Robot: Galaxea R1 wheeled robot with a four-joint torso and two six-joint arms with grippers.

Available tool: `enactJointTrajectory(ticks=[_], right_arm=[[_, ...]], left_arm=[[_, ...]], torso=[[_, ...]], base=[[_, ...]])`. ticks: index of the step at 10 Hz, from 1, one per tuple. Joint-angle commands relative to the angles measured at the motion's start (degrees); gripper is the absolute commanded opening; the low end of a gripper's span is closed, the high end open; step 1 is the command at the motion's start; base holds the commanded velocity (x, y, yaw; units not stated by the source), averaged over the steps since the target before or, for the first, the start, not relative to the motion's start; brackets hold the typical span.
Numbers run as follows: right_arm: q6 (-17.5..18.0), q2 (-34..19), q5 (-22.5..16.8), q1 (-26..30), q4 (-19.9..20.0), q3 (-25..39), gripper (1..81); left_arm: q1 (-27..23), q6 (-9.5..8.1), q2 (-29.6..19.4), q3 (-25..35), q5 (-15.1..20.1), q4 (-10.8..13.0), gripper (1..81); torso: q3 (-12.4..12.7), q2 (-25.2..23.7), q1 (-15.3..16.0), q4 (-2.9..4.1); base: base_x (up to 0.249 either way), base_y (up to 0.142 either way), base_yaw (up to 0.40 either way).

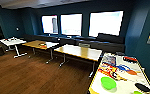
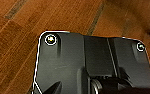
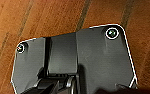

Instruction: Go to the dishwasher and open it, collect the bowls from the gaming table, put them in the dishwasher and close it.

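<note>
Honestly, whether either arm's fingers are spread or pressed together cannot be told: both wrist views show the robot's dark plate hanging above the wooden floor (image 2: 18, 32), with bare boards on every side of it.

Seen from the head view, the gaming table (image 1: 142, 70) stands at the lower right, a long white-topped counter with a yellow edge running away from the camera. The larger lime-green bowl (image 1: 108, 82) sits on its near end, toward the edge that faces the room. A sliver of the smaller green bowl (image 1: 137, 92) shows at the picture's bottom margin, well apart from the first, beside a dark oval object (image 1: 142, 87). Colourful printed sheets (image 1: 116, 68) cover the middle of the top, and a red item (image 1: 130, 59) lies at the far end.

Left of that counter the floor is broad and open up to a row of wooden-topped tables (image 1: 78, 52) and a white table (image 1: 12, 41) under the windows (image 1: 71, 24).
</note>
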Motion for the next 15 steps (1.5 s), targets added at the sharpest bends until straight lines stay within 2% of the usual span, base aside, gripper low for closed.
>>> enactJointTrajectory(ticks=[1, 14, 15], right_arm=[[-0.10, -0.07, -2.70, 2.60, -0.31, -0.01, 81.1], [-0.10, 0.01, -2.78, 2.85, -0.31, 0.17, 81.1], [-0.10, 0.01, -2.78, 2.85, -0.40, 0.17, 81.1]], left_arm=[[-2.76, 0.28, -0.16, -0.10, 2.71, -0.13, 81.1], [-2.84, 0.28, -0.25, -0.01, 2.71, -0.14, 81.1], [-2.76, 0.28, 0.01, 0.08, 2.71, 0.30, 81.1]], torso=[[0.00, 0.00, 0.00, 0.00], [0.00, 0.02, -0.05, 0.00], [0.00, 0.02, -0.05, 0.00]], base=[[0.000, 0.000, -0.275], [0.000, 0.000, -0.366], [0.000, -0.134, 0.000]])
